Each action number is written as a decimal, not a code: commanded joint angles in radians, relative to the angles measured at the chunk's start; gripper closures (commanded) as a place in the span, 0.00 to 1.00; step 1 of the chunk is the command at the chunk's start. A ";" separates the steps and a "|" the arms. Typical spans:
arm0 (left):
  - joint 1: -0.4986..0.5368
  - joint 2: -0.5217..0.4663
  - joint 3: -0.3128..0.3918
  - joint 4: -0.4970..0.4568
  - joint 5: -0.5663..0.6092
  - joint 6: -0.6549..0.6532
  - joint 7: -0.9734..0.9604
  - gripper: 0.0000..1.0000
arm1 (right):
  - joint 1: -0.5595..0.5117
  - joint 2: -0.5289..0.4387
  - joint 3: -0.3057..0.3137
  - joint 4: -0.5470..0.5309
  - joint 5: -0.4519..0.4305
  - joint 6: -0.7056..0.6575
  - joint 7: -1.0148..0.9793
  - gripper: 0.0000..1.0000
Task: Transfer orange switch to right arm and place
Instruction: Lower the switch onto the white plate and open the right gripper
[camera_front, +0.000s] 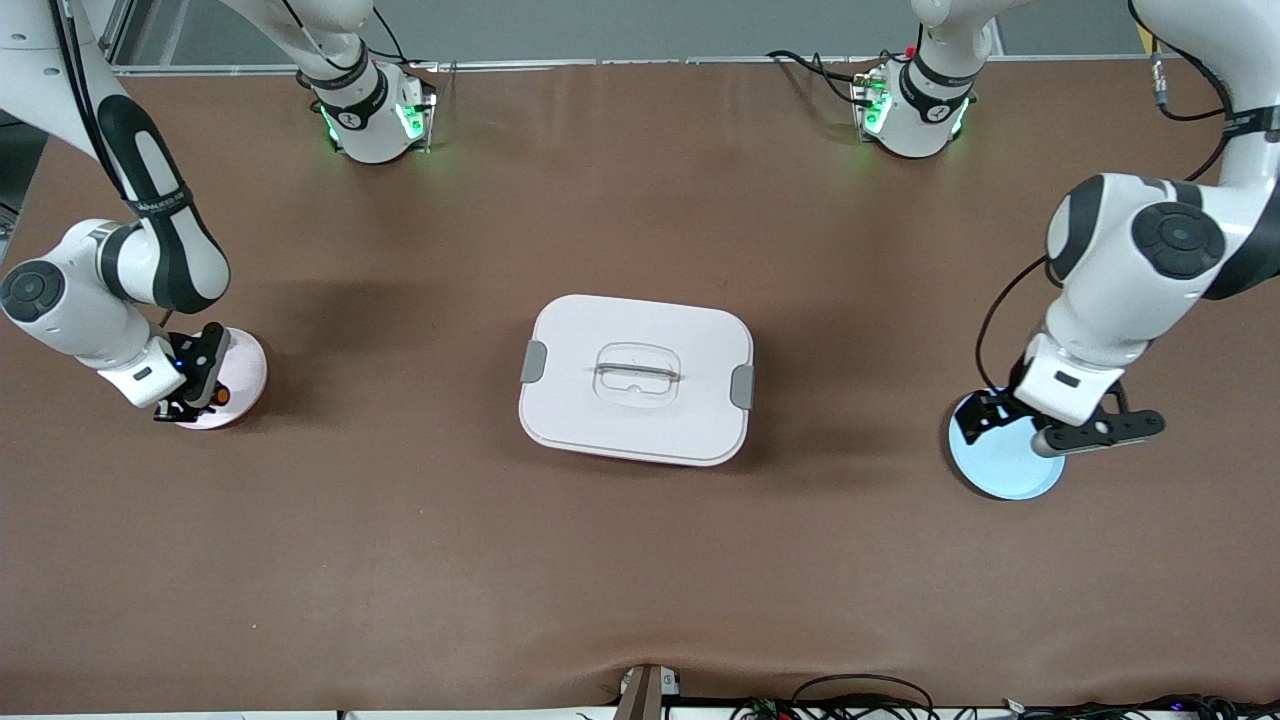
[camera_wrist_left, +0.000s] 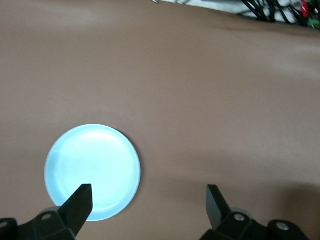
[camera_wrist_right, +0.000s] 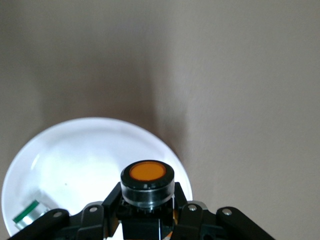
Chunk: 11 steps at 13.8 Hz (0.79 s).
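Right gripper (camera_wrist_right: 147, 212) clamps your orange switch (camera_wrist_right: 147, 182) over the pink plate (camera_front: 245, 365); release high and it may roll off.

Brown table (camera_front: 640, 560) w/ white lidded box (camera_front: 636, 379), pink plate (camera_front: 240, 375), blue plate (camera_front: 1000, 460).

The front view looks down from high across the worktop (camera_front: 640, 560), facing both bases. Each wrist view looks steeply down over a plate: blue plate (camera_wrist_left: 92, 171) (camera_front: 1000, 465) from higher up, white plate (camera_wrist_right: 85, 165) (camera_front: 240, 375) close.
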 joint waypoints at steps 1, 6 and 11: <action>0.052 -0.073 -0.013 -0.025 -0.079 -0.006 0.014 0.00 | -0.037 0.000 0.010 -0.042 -0.044 0.070 -0.005 1.00; 0.126 -0.112 -0.012 0.012 -0.116 -0.101 0.236 0.00 | -0.037 0.000 -0.010 -0.053 -0.077 0.090 -0.003 1.00; 0.152 -0.120 -0.007 0.165 -0.155 -0.289 0.336 0.00 | -0.046 0.041 -0.011 -0.054 -0.077 0.128 -0.003 1.00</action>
